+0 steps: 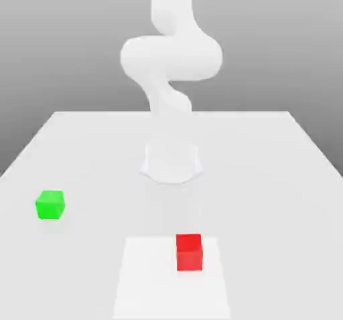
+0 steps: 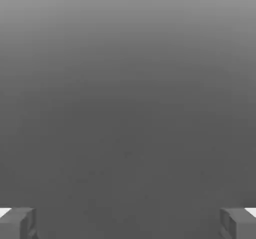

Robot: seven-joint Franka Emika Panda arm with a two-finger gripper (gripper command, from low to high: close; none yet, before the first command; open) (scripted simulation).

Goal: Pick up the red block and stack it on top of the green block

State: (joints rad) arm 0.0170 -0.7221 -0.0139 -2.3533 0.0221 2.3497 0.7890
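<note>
In the exterior view, a broad, pale, near-white tabletop point(image 1: 254, 178) spans the lower part of the scene, plain in finish, its far edge straight and level and its two sides spreading toward the camera, with a brighter white rectangular patch point(image 1: 154, 292) on the near part, roughly midway between the sides. Behind it stands a plain grey backdrop point(image 1: 281, 44), lighter at the top and darkening evenly downward, which appears to be a wall or open background, though which cannot be determined; the lighting on the tabletop is bright and largely even, and the hand view presents a similar smooth grey gradient.
</note>
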